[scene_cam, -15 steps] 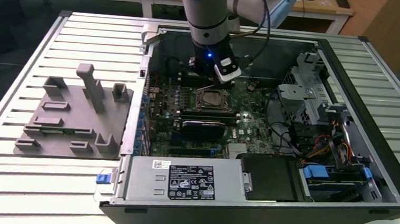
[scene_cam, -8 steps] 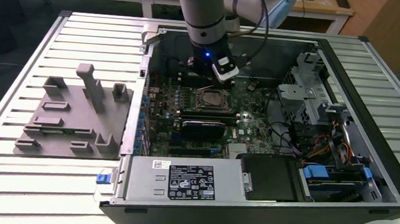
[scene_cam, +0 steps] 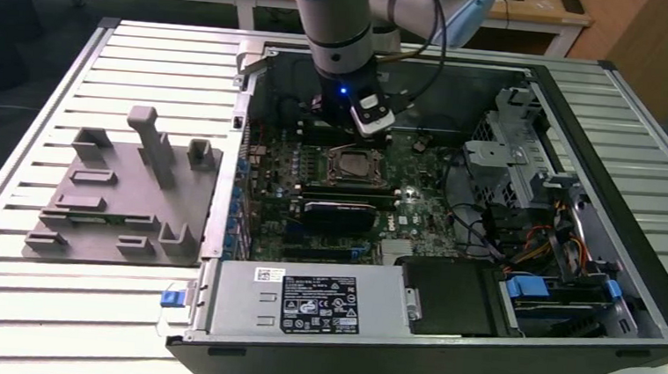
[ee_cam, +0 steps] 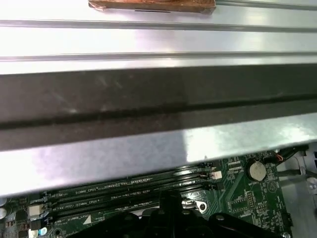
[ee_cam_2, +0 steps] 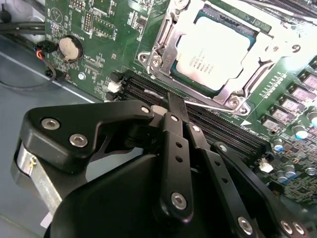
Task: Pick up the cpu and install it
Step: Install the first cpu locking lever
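- The cpu (ee_cam_2: pixel 214 55) lies flat in the socket (ee_cam_2: pixel 233 96) on the motherboard (ee_cam_2: pixel 94 44), silver-white top upward, green border showing along its edges. Judged seated in place, square to the socket frame.
- In the second wrist view the metal retention frame surrounds the chip on its visible sides and appears to lie over its margins. Whether the frame is latched cannot be told.
- The gripper (ee_cam_2: pixel 177 106) hangs over the motherboard just beside the socket, above the dark memory slots (ee_cam_2: pixel 218 124) that run along one side of it. It carries nothing.
- Fingers: the black finger links converge to a single narrow tip, so the fingers read as drawn together with nothing between them. The tip stands clear of the chip, not touching it.
- In the exterior view the arm (scene_cam: pixel 339 29) reaches down into the open computer case (scene_cam: pixel 614 224), the wrist sitting at the far side of the socket (scene_cam: pixel 351 163). The case lies on its side on the slatted bench (scene_cam: pixel 34 104), which leaves the board facing upward and allows a vertical approach.
- A grey moulded fixture (scene_cam: pixel 122 194) rests on the bench near the exterior view's left edge, right beside the case. No chip shows in its recesses, consistent with the chip being in the socket.
- The first wrist view shows the memory slots (ee_cam: pixel 124 191) and a coin cell (ee_cam: pixel 256 170) under the case's raised metal wall.
- Judgement: placement looks done; the gripper's empty, clear stance fits release.
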You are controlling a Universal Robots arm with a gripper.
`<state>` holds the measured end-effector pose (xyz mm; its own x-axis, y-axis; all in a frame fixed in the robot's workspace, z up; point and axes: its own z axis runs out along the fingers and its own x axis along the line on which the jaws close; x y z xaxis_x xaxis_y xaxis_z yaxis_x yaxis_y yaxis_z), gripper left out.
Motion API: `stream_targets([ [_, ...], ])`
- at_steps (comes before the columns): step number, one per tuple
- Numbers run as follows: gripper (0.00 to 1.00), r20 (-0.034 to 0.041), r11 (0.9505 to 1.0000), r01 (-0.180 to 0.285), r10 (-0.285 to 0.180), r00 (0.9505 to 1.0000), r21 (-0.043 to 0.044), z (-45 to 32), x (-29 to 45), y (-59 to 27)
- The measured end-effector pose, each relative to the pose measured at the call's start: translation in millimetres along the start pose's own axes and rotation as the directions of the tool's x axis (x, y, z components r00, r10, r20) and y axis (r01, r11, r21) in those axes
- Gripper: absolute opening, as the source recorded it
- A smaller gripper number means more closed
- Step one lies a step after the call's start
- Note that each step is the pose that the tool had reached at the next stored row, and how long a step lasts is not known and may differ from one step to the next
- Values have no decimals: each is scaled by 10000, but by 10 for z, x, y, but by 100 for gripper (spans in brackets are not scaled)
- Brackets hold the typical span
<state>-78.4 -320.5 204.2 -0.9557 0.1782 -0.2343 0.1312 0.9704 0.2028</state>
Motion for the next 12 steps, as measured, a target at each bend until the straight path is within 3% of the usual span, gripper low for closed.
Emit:
stream_targets([
  [6,11,153,9976,-672,669,9976,159,23,8,1],
  [12,11,166,9972,-727,724,9972,172,25,10,10],
])
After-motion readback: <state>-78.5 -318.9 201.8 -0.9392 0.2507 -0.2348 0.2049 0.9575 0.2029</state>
